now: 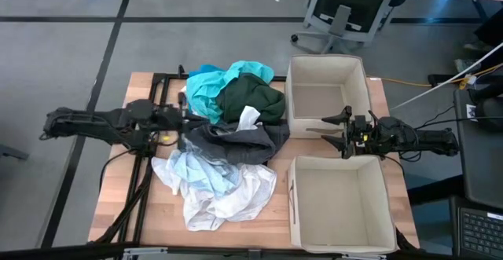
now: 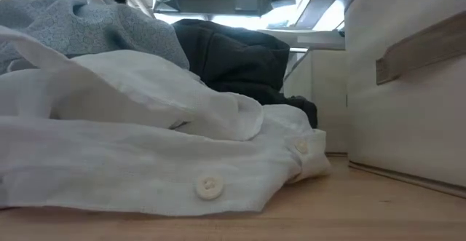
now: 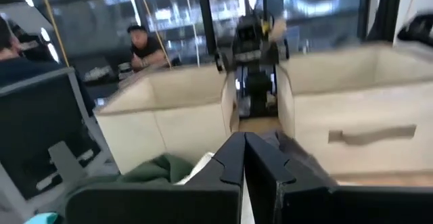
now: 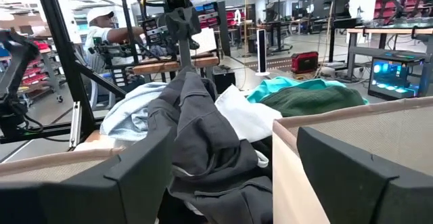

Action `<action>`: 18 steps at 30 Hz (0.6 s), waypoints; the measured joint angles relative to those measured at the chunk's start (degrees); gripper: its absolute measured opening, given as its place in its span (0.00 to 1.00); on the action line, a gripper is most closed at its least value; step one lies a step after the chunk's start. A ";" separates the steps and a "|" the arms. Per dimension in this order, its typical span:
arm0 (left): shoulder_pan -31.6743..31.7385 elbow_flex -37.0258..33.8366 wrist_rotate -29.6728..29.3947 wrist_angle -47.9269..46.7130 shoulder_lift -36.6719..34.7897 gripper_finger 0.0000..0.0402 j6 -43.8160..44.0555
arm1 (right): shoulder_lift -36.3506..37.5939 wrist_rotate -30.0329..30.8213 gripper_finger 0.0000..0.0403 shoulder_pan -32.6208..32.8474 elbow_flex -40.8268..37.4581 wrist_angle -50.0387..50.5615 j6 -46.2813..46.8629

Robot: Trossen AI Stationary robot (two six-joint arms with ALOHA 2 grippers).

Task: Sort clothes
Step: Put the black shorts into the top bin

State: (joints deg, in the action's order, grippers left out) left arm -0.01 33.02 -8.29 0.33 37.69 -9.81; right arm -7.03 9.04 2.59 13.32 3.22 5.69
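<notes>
The clothes lie in a pile at the table's middle: teal [image 1: 214, 83] and dark green [image 1: 251, 99] at the far side, dark grey [image 1: 240, 138] in the middle, pale blue [image 1: 196, 170] and white [image 1: 236, 197] nearer. My left gripper [image 1: 187, 122] is at the pile's left edge, shut on the dark grey garment [image 4: 203, 136]. My right gripper [image 1: 334, 133] stands open and holds nothing. It is level over the gap between the two beige boxes and points at the pile. My left gripper [image 4: 180, 53] comes in level from the table's left. In the right wrist view the dark grey garment rises to a peak [image 4: 189, 75] right under its shut fingers [image 3: 233, 160]. The fingers hide the pinch itself. The rest of the garment drapes down onto the pile.
One beige box [image 1: 322, 99] stands at the far right and another [image 1: 342, 205] at the near right, both open at the top. In the low view a white buttoned garment [image 2: 145, 153] fills the front. People sit at benches beyond the table [image 4: 101, 28].
</notes>
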 joint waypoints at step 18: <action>0.55 11.66 -1.98 12.36 17.29 0.24 -9.63 | 0.02 -0.04 0.79 0.00 0.04 -0.22 1.08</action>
State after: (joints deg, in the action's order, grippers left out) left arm 0.54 44.68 -10.27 12.69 54.98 -19.43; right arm -7.01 9.00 2.59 13.37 3.01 6.77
